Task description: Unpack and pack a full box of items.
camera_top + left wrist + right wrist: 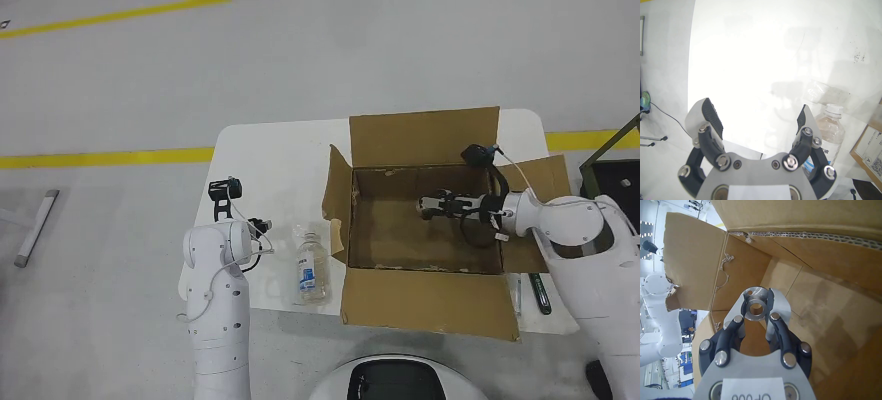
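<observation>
We held the metal flange (pixel 755 316) clamped in our right gripper (pixel 756 302), low inside the box (pixel 425 135); our left gripper (pixel 757 115) stood wide open and empty, left of the bottle (pixel 310 268). We judged the smooth flange might slip.

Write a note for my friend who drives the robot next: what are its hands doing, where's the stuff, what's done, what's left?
Left gripper: fingers open, holding nothing, over the table.
Right gripper: fingers shut on a metal ring, down inside the cardboard box.
Bottle: lying on the table outside the box, between the left arm and the box.
Done: I cannot tell whether the ring is coming out or going in.
Left: if packing, the bottle has to go into the box; if unpacking, the ring has to come out.
</observation>
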Controlling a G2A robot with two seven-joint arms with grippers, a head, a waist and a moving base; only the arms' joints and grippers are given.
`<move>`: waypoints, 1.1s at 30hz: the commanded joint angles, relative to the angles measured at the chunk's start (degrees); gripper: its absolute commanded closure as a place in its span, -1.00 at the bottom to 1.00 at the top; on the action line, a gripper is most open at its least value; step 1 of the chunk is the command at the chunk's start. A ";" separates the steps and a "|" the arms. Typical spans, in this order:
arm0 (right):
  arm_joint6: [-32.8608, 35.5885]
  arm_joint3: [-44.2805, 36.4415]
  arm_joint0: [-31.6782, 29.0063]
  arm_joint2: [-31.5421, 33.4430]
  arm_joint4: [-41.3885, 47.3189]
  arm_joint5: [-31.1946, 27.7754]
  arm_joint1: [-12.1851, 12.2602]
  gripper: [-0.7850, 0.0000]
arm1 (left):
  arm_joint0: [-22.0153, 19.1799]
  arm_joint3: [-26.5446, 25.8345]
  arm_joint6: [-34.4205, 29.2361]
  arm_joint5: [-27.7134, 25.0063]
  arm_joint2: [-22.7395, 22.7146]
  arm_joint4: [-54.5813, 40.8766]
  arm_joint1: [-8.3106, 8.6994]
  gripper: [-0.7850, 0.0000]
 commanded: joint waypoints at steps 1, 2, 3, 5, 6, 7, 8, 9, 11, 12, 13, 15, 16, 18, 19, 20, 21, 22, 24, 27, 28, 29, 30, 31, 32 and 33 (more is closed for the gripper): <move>-2.78 -0.30 -0.82 0.15 2.27 -0.32 -0.09 1.00 | 0.00 0.00 0.00 0.00 0.00 0.00 0.00 -1.00; -3.98 -0.43 -1.01 0.63 3.53 -0.52 -0.07 1.00 | 0.00 0.00 0.00 0.00 0.00 0.00 0.00 -1.00; -5.11 -0.61 -1.07 1.29 4.53 -0.82 -0.01 1.00 | 0.00 0.00 0.00 0.00 0.00 0.00 0.00 -1.00; -7.69 -0.49 -1.41 3.07 7.81 -0.64 0.07 1.00 | 0.00 0.00 0.00 0.00 0.00 0.00 0.00 -1.00; -8.81 -0.33 -1.70 4.01 10.69 -0.95 0.06 1.00 | 0.00 0.00 0.00 0.00 0.00 0.00 0.00 -1.00; -9.69 -0.08 -2.09 5.06 13.14 -1.46 0.10 1.00 | 0.00 0.00 0.00 0.00 0.00 0.00 0.00 -1.00; -10.47 0.10 -2.48 6.14 15.28 -1.95 0.17 1.00 | 0.00 0.00 0.00 0.00 0.00 0.00 0.00 -1.00; -11.15 0.44 -3.04 7.16 18.28 -2.23 0.18 1.00 | 0.00 0.00 0.00 0.00 0.00 0.00 0.00 -1.00; -12.21 1.16 -4.15 9.06 24.52 -2.81 0.18 1.00 | 0.00 0.00 0.00 0.00 0.00 0.00 0.00 -1.00; -12.46 1.40 -4.69 9.89 26.46 -3.15 0.23 1.00 | 0.00 0.00 0.00 0.00 0.00 0.00 0.00 -1.00; -12.70 1.51 -5.18 10.60 28.15 -3.17 0.29 1.00 | 0.00 0.00 0.00 0.00 0.00 0.00 0.00 -1.00; -12.86 1.41 -6.11 11.67 31.65 -3.35 0.35 1.00 | 0.00 0.00 0.00 0.00 0.00 0.00 0.00 -1.00; -12.77 1.30 -6.47 12.08 32.64 -3.53 0.42 1.00 | 0.00 0.00 0.00 0.00 0.00 0.00 0.00 -1.00; -11.77 0.71 -7.03 12.33 34.53 -3.97 0.52 1.00 | 0.00 0.00 0.00 0.00 0.00 0.00 0.00 -1.00; -10.99 0.44 -7.16 12.44 34.36 -4.51 0.65 1.00 | 0.00 0.00 0.00 0.00 0.00 0.00 0.00 -1.00; -10.99 0.44 -7.16 12.44 34.36 -4.51 0.65 1.00 | 0.00 0.00 0.00 0.00 0.00 0.00 0.00 -1.00; -10.99 0.44 -7.16 12.44 34.36 -4.51 0.65 1.00 | 0.00 0.00 0.00 0.00 0.00 0.00 0.00 -1.00; -10.99 0.44 -7.16 12.44 34.36 -4.51 0.65 1.00 | 0.00 0.00 0.00 0.00 0.00 0.00 0.00 -1.00; -10.99 0.44 -7.16 12.44 34.36 -4.51 0.65 1.00 | 0.00 0.00 0.00 0.00 0.00 0.00 0.00 -1.00; -10.99 0.44 -7.16 12.44 34.36 -4.51 0.65 1.00 | 0.00 0.00 0.00 0.00 0.00 0.00 0.00 -1.00; -10.99 0.44 -7.16 12.44 34.36 -4.51 0.65 1.00 | 0.00 0.00 0.00 0.00 0.00 0.00 0.00 -1.00; -10.99 0.44 -7.16 12.44 34.36 -4.51 0.65 1.00 | 0.00 0.00 0.00 0.00 0.00 0.00 0.00 -1.00; -10.99 0.44 -7.16 12.44 34.36 -4.51 0.65 1.00 | 0.00 0.00 0.00 0.00 0.00 0.00 0.00 -1.00; -10.99 0.44 -7.16 12.44 34.36 -4.51 0.65 1.00 | 0.00 0.00 0.00 0.00 0.00 0.00 0.00 -1.00; -11.70 -0.29 -7.37 12.39 34.37 -4.68 0.65 1.00 | 0.00 0.00 0.00 0.00 0.00 0.00 0.00 -1.00; -12.47 -1.08 -7.46 12.72 33.80 -5.04 0.74 1.00 | 0.00 0.00 0.00 0.00 0.00 0.00 0.00 -1.00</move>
